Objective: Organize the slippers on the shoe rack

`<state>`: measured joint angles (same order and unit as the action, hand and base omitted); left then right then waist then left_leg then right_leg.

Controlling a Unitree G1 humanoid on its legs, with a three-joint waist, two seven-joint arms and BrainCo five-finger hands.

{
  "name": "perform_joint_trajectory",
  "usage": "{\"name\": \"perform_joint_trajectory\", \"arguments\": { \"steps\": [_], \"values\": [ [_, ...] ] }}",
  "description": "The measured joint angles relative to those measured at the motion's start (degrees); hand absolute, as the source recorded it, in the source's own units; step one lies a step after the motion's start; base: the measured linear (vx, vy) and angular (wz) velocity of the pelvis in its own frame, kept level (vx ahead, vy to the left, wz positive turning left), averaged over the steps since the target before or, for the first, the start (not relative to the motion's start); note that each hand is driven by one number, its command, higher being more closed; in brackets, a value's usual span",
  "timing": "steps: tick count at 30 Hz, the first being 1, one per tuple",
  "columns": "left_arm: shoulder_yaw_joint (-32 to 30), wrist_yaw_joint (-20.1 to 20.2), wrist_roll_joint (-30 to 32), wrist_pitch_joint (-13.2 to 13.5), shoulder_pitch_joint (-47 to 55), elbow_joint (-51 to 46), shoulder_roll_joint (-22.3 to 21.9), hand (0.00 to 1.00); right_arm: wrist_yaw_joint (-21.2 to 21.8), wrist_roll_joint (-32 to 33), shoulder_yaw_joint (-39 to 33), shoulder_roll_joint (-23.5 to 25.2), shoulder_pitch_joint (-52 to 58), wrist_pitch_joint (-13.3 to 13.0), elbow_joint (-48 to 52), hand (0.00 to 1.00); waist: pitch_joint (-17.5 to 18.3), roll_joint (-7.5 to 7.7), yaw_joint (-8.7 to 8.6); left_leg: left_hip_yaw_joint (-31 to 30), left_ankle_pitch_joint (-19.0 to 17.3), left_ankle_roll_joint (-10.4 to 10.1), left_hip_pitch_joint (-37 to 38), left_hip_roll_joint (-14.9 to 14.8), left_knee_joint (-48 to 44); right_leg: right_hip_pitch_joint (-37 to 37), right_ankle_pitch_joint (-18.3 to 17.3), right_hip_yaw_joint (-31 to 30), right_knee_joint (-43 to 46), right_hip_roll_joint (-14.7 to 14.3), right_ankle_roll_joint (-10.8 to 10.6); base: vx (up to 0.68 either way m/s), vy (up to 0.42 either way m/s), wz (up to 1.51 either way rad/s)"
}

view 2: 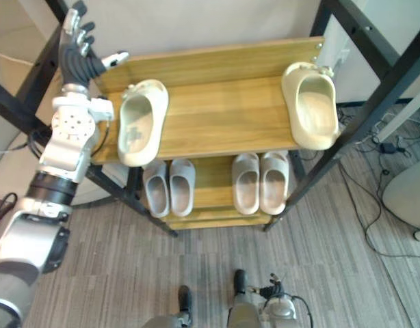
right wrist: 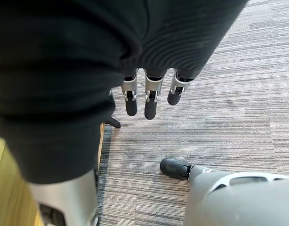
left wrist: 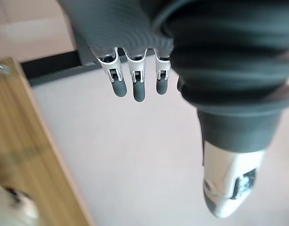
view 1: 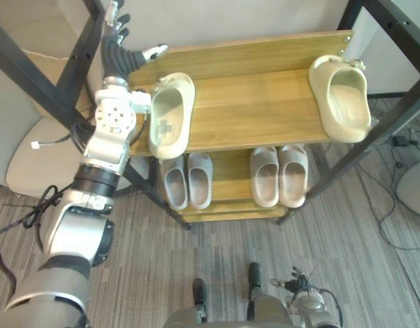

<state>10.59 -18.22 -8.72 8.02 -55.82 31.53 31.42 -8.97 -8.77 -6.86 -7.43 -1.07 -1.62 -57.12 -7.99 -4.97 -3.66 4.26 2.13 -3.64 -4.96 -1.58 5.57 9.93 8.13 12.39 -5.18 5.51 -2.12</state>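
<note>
- My left hand (view 1: 118, 46) is up by the back left corner of the shoe rack (view 1: 251, 61). Its fingers (left wrist: 134, 85) are spread apart and hold nothing.
- My right hand (right wrist: 151, 96) hangs low over the carpet (right wrist: 238, 84), fingers loosely straight and empty.
- Two cream slippers lie on the top shelf, well apart. The left cream slipper (view 1: 170, 114) is just beside my left wrist, and the right cream slipper (view 1: 341, 98) is at the far right end, close to the black frame post (view 1: 395, 119).
- On the lower shelf, a grey pair (view 1: 187, 179) and a beige pair (view 1: 279, 175) already sit side by side.
- I judge the job left is to bring the two cream slippers together as a pair.
- Risk: the left cream slipper's near end juts over the front edge of the shelf. If my forearm brushes it as I lower the hand, it could tip off and drop to the carpet.
- Risk: the right cream slipper also reaches the front edge, so a careless push along the shelf could slide it off.
- Risk: my left hand is close to the rack's slanted black bar (view 1: 87, 34), and a wide swing could knock the frame and shake both slippers.
- Risk: the soft, rounded sides may squash and slip out of a shallow pinch.
</note>
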Motion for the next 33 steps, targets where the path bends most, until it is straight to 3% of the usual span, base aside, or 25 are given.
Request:
{"name": "perform_joint_trajectory", "arguments": {
  "steps": [13, 33],
  "values": [
    [2.7, 2.7, 7.6, -1.6, 0.5, 4.0, 2.7, 0.00, 0.1, 0.0, -1.2, -0.2, -0.5, 0.0, -0.1, 0.00, -0.5, -0.95, 0.16, 0.0, -0.4, 0.0, 0.0, -0.5, -0.2, 0.0, -0.2, 0.4, 0.1, -0.5, 0.4, 0.05, 0.000, 0.00],
    [2.6, 2.6, 5.6, -1.0, 5.3, -2.1, 3.8, 0.00, 0.6, 0.0, -1.4, -1.3, -0.4, 0.0, -0.1, 0.00, -0.9, -1.73, 0.41, -0.6, -1.2, -0.1, 1.3, -1.0, -0.8, -2.0, -0.9, 1.2, 0.1, -0.9, 0.5, 0.01, 0.004, 0.02]
  ]
}}
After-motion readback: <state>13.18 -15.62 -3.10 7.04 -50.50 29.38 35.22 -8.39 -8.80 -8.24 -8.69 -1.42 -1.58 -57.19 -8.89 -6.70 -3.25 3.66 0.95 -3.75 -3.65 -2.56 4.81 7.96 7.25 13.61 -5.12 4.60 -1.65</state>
